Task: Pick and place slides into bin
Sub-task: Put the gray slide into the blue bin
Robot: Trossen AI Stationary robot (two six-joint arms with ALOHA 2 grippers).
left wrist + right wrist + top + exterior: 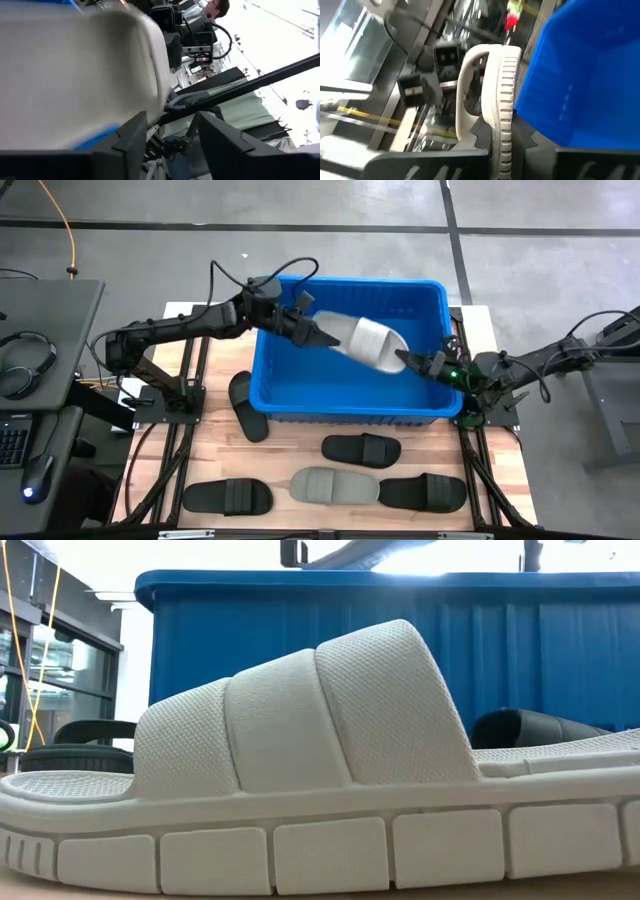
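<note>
Suspended over the big bright blue ribbed plastic bin (pixel 352 395), a light grey foam slide (pixel 366 343) is held between both arms. At its left end the left tool (pixel 322 338) is seen with fingers parted around the sole edge in the left wrist view; whether contact is kept cannot be told. At its right end the right tool (pixel 408 361) is clamped on the ridged sole. On the wooden counter (pixel 500 465), one black slide (pixel 246 405) lies left of the bin; three black slides (pixel 361 449) and a grey slide (pixel 333 484) lie in front.
</note>
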